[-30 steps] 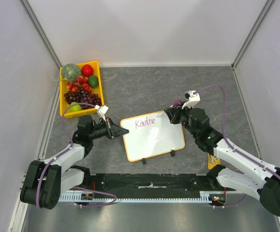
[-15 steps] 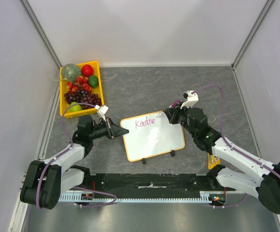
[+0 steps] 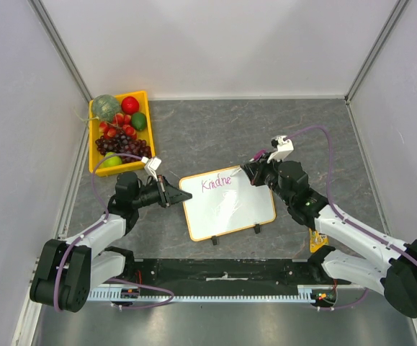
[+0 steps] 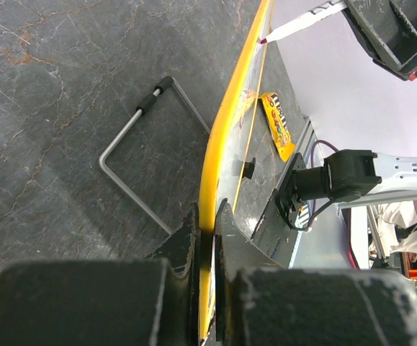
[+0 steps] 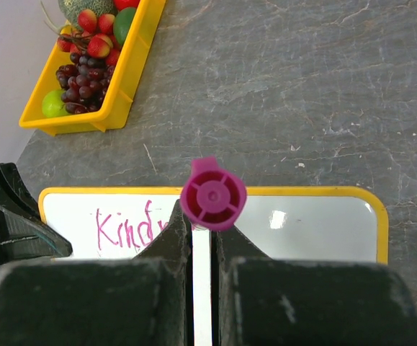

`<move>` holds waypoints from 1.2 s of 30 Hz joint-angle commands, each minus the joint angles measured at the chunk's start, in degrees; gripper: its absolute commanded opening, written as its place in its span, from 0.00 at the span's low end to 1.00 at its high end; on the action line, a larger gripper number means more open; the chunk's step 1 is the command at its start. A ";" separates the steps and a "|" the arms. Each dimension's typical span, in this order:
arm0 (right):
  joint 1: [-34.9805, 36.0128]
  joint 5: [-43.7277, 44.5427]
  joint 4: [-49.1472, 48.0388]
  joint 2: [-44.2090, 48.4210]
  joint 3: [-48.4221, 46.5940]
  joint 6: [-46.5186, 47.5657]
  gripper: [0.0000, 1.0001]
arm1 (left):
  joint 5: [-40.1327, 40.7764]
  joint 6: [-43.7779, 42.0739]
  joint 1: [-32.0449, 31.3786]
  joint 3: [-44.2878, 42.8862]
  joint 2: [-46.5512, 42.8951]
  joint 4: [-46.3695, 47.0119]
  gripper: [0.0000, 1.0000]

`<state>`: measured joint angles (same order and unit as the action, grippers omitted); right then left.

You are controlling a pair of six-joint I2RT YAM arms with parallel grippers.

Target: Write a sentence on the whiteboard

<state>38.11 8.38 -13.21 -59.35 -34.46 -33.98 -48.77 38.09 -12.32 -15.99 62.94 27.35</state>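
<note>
The whiteboard (image 3: pixel 230 209) lies tilted on the grey table with its yellow frame (image 4: pixel 226 130) seen edge-on in the left wrist view. The start of the sentence (image 3: pixel 216 182), pink letters reading "Kindne", runs along its far edge (image 5: pixel 125 227). My left gripper (image 3: pixel 182 195) (image 4: pixel 207 231) is shut on the board's left edge. My right gripper (image 3: pixel 254 173) (image 5: pixel 202 232) is shut on a white marker with a pink end (image 5: pixel 213 193). The marker tip (image 4: pixel 266 40) touches the board just right of the last letter.
A yellow tray (image 3: pixel 148 115) of fruit (image 5: pixel 86 72) stands at the back left. A small yellow packet (image 3: pixel 316 240) (image 4: pixel 276 126) lies by the right arm's base. A bent wire stand (image 4: pixel 132 155) lies on the table behind the board. Two black clips (image 3: pixel 256 229) sit on its near edge.
The right gripper and marker have shifted slightly left along the board's far edge. The left gripper and board have not moved.
</note>
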 commanded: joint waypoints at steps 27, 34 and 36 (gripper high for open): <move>-0.14 -0.91 1.97 4.51 4.31 0.32 0.00 | 4.56 -5.04 0.10 1.22 0.69 -4.94 0.02; -0.14 -2.49 -0.58 3.02 4.05 -1.00 0.00 | 4.56 -5.04 0.01 1.31 0.61 -5.03 0.02; -0.14 -2.67 -1.29 2.75 3.96 -1.35 0.00 | 4.65 -4.95 0.10 1.31 0.69 -4.94 0.02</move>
<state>38.11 6.59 -12.03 -55.79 -30.87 -34.59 -48.69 38.09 -12.32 -15.99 62.94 27.29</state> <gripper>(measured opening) 0.059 0.066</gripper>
